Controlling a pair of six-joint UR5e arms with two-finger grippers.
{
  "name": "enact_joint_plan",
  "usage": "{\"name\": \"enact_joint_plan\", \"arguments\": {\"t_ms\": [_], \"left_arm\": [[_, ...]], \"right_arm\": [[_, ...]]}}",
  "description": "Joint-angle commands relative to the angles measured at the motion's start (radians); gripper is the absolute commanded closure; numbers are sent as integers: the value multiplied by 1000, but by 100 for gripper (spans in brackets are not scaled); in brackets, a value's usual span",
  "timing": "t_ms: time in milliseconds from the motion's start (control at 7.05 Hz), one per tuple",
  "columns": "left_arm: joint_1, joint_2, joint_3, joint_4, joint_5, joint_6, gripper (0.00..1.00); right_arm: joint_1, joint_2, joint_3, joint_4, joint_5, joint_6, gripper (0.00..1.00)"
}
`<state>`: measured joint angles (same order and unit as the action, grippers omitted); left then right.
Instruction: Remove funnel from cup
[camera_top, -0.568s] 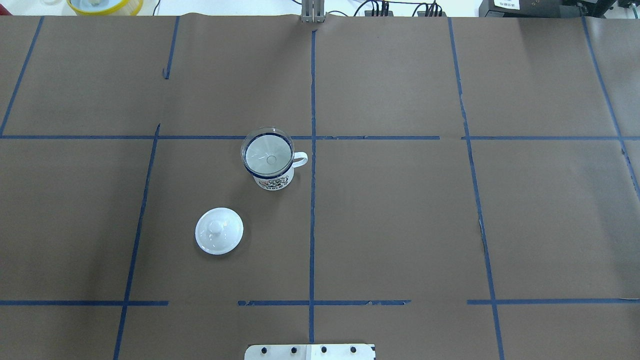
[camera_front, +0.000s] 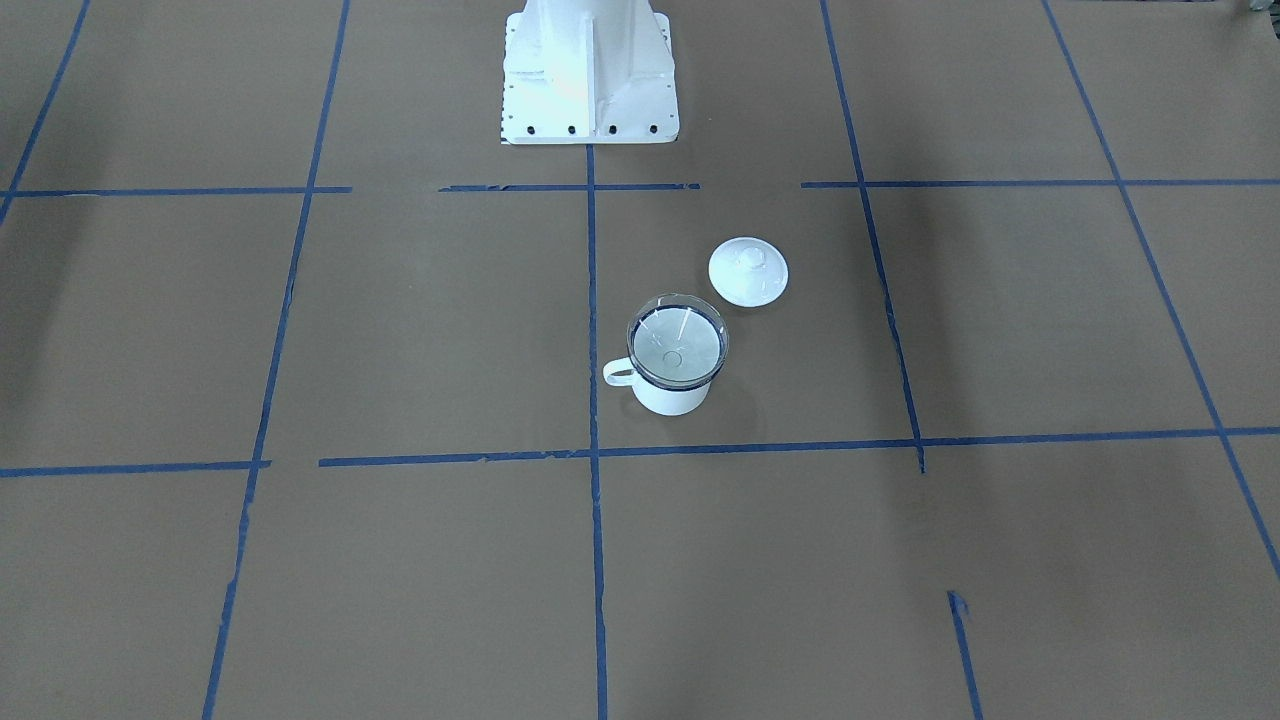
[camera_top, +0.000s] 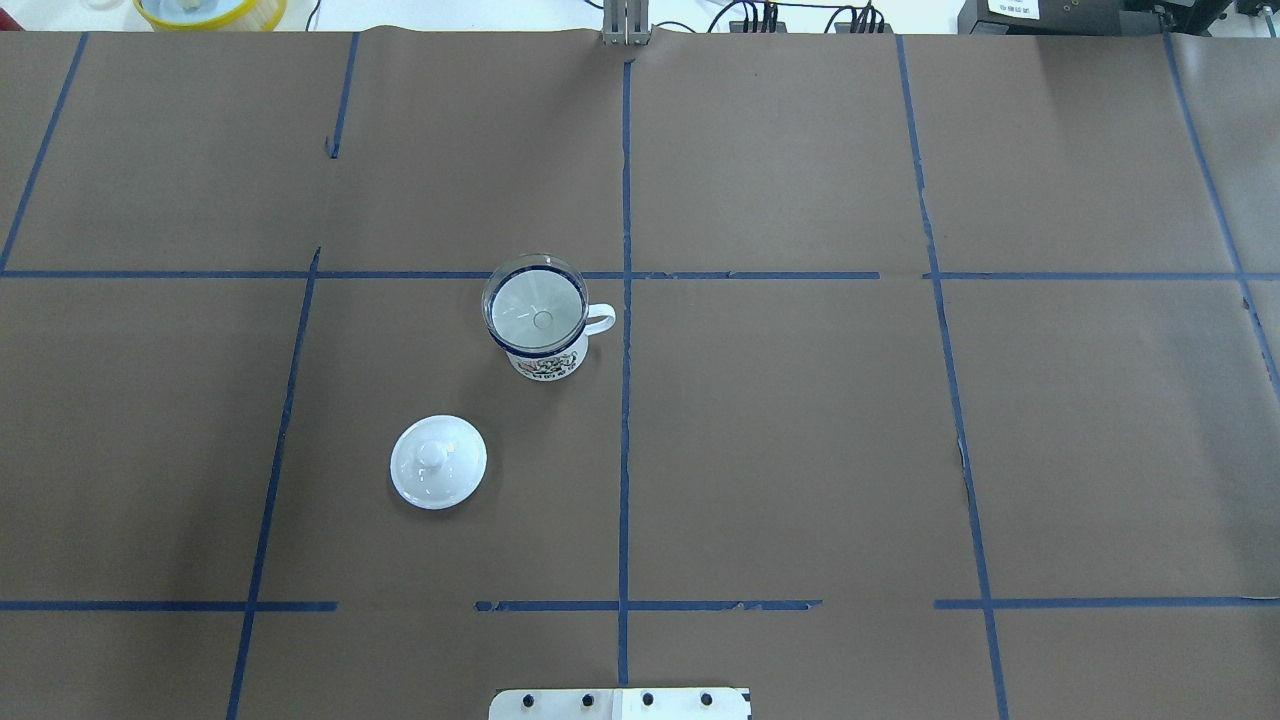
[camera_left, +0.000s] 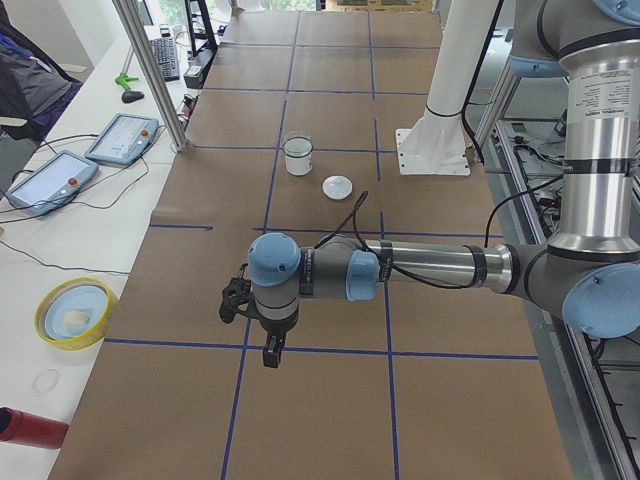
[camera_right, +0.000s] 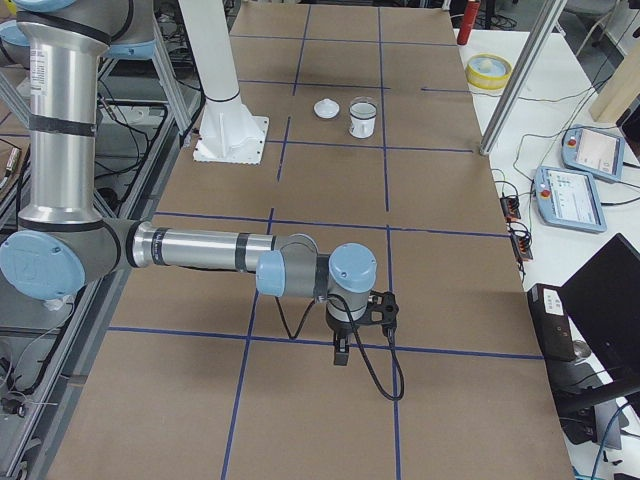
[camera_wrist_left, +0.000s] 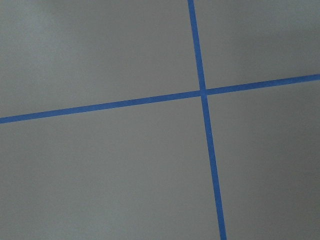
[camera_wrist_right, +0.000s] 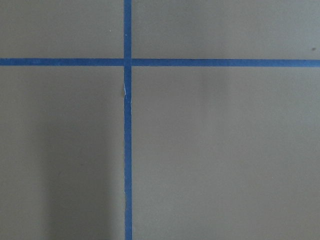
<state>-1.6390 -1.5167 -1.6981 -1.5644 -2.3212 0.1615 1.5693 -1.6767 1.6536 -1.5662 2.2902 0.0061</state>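
The clear funnel (camera_top: 535, 305) sits upright in the mouth of the white cup (camera_top: 548, 364), which has a dark blue rim and its handle toward the table's centre line. Both also show in the front view, funnel (camera_front: 677, 340) in cup (camera_front: 672, 398), and small in the left view (camera_left: 298, 158). My left gripper (camera_left: 268, 345) hangs over bare table far from the cup, seen only in the left view. My right gripper (camera_right: 342, 345) shows only in the right view, also far away. I cannot tell whether either is open or shut.
A round white knobbed lid (camera_top: 438, 462) lies on the table beside the cup, nearer my base. My white base plate (camera_front: 588, 125) is at the table's near edge. A yellow bowl (camera_top: 210, 10), teach pendants (camera_left: 120, 138) and a metal post (camera_left: 150, 75) stand beyond the far edge.
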Motion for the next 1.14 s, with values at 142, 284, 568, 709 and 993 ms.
{"name": "enact_joint_plan", "arguments": {"t_ms": [142,284,568,709,993], "left_arm": [[1,-20,-31,-45,0,0,0],[2,-99,-38,-78,29,-8,0],[4,-192,-35,-251,63,-11,0],[5,-198,-41,-303,54,-19,0],[62,-232,-112,-321,-80,-364,0]], "right_arm": [[0,0,0,0,0,0,0],[0,0,0,0,0,0,0],[0,0,0,0,0,0,0],[0,0,0,0,0,0,0],[0,0,0,0,0,0,0]]}}
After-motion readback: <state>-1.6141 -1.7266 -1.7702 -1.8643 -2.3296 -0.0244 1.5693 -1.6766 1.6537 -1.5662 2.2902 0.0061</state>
